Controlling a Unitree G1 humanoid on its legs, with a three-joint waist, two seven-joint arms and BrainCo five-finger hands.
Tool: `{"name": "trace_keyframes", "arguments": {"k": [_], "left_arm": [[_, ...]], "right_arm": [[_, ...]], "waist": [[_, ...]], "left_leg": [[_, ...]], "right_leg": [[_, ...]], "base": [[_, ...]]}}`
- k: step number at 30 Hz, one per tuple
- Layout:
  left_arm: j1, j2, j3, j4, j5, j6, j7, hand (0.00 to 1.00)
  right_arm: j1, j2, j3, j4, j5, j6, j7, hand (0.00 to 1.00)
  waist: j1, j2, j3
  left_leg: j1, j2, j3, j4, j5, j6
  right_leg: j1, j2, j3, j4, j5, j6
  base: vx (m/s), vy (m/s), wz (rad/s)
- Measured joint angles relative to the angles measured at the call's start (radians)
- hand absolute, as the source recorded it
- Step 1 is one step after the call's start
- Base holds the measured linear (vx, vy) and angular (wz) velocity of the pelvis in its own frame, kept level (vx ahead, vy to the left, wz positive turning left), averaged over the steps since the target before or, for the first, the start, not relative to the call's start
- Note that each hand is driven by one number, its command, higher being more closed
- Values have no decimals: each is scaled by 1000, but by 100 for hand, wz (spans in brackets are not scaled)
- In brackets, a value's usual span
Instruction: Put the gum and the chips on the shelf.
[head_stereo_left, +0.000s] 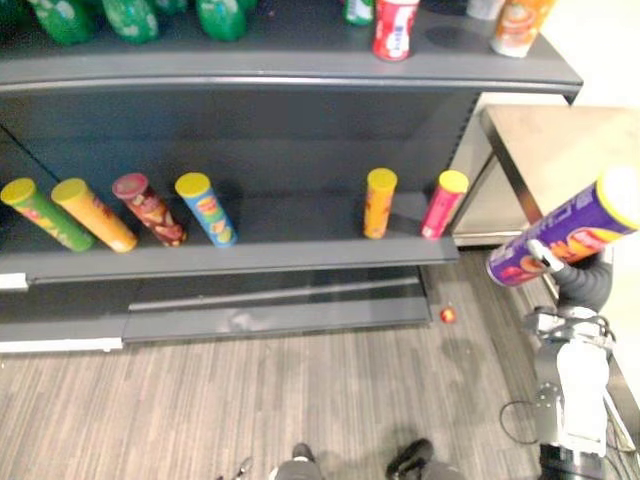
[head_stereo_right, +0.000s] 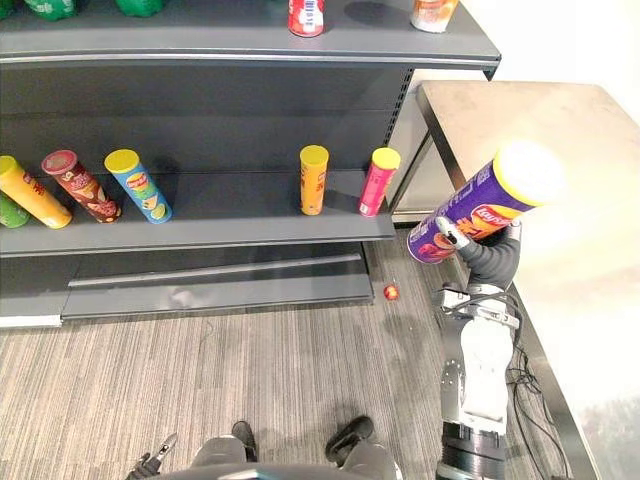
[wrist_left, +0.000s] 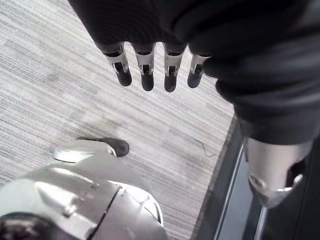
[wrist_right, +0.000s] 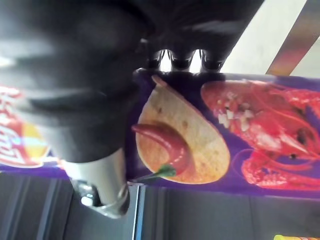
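Observation:
My right hand (head_stereo_right: 488, 256) is shut on a purple chips can (head_stereo_right: 472, 208) with a yellow lid. It holds the can tilted in the air, to the right of the dark shelf (head_stereo_left: 300, 255) and beside the steel table. The right wrist view has the can's purple side (wrist_right: 260, 120) pressed under my fingers (wrist_right: 181, 59), with my thumb (wrist_right: 100, 180) across it. A small red and yellow thing (head_stereo_left: 447, 315) lies on the floor by the shelf's base; I cannot tell what it is. My left hand (wrist_left: 150, 70) hangs open over the carpet.
Several chips cans lean on the middle shelf, among them an orange one (head_stereo_left: 379, 203) and a pink one (head_stereo_left: 443, 204) nearest my right hand. The top shelf (head_stereo_left: 300, 60) carries green bottles and a red can (head_stereo_left: 394, 28). A steel table (head_stereo_right: 540, 120) stands at the right.

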Motion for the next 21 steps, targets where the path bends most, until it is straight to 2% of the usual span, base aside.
{"name": "trace_keyframes", "arguments": {"k": [4, 5, 6, 9, 11, 12, 13, 14, 15, 17, 19, 20, 21], "left_arm": [[-1, 1, -2, -13, -14, -1, -6, 0], [-1, 0, -3, -20, -32, -2, -14, 0], [1, 0, -6, -19, -41, -1, -21, 0], [-1, 1, -13, -20, -77, -2, -22, 0], [5, 4, -25, -22, -78, -3, -19, 0], [9, 7, -59, -21, -77, -5, -17, 0], [8, 15, -73, -20, -77, -5, -16, 0], [8, 33, -79, -15, -76, -7, -13, 0], [8, 47, -80, -5, -75, -8, -9, 0], [8, 52, -80, -5, -70, -15, -5, 0], [2, 52, -77, -3, -69, -23, 3, 0], [1, 41, -68, -2, -69, -24, 3, 0], [2, 37, -66, 2, -69, -23, 3, 0]], "right_arm": [[-8, 0, 49, 28, -1, 1, 2, 100], [-13, 0, 78, 28, -1, 2, 4, 100], [-43, -1, 145, 32, -12, 3, 36, 100], [-46, -1, 186, 34, -42, 6, 60, 100], [-45, -1, 202, 35, -63, 8, 71, 100], [-41, -2, 204, 37, -76, 7, 78, 100], [-35, -2, 205, 38, -81, 8, 83, 100], [-21, -1, 213, 41, -81, 10, 89, 100], [-6, -1, 221, 41, -82, 10, 90, 100], [7, 0, 224, 36, -82, 10, 94, 100], [11, 1, 225, 32, -82, 10, 99, 100], [5, 4, 227, 28, -82, 10, 103, 100], [3, 8, 227, 23, -82, 10, 105, 100]], "waist": [[1, -10, 15], [6, -11, 17], [22, -9, 33], [38, -5, 40], [40, 1, 44], [27, 23, 55], [20, 26, 58], [4, 21, 58], [-1, 11, 56], [-7, -8, 49], [-13, -34, 36], [0, -23, 37], [4, -23, 37]], "left_leg": [[-20, 10, -27, 37, -18, -2], [-50, 23, -43, 86, -42, -2], [-100, 50, -67, 196, -98, 7], [-131, 44, -111, 243, -129, 29], [-137, 14, -166, 237, -138, 49], [-134, 9, -209, 227, -132, 64], [-135, 10, -240, 218, -128, 72], [-125, -2, -283, 183, -107, 74], [-103, -25, -316, 153, -87, 70], [-89, -62, -358, 152, -86, 68], [-91, -96, -389, 173, -93, 56], [-93, -84, -397, 173, -92, 45], [-95, -80, -399, 168, -90, 38]], "right_leg": [[16, 5, -3, -7, 0, 0], [18, 9, -6, -12, 1, 1], [34, 18, -14, -24, 10, 14], [62, 21, -11, -54, 63, 33], [25, -17, 142, 38, 92, -2], [-53, 13, 395, 132, 32, -29], [-69, 61, 526, 135, -14, -9], [-82, 138, 709, 116, -57, 15], [-80, 176, 793, 91, -61, 15], [-81, 188, 843, 64, -58, 20], [-73, 169, 837, 13, -29, 67], [-51, 184, 839, -21, -28, 68], [-44, 188, 837, -41, -28, 68]], "base": [[45, 63, 16], [-16, 155, 29], [-34, 192, 35], [-41, 174, 43], [13, 188, 61], [53, 118, 70], [72, 87, 112], [81, 15, 126], [97, -7, 138], [149, -72, 110], [203, -130, 90], [163, -114, 38], [140, -135, 1]]}}
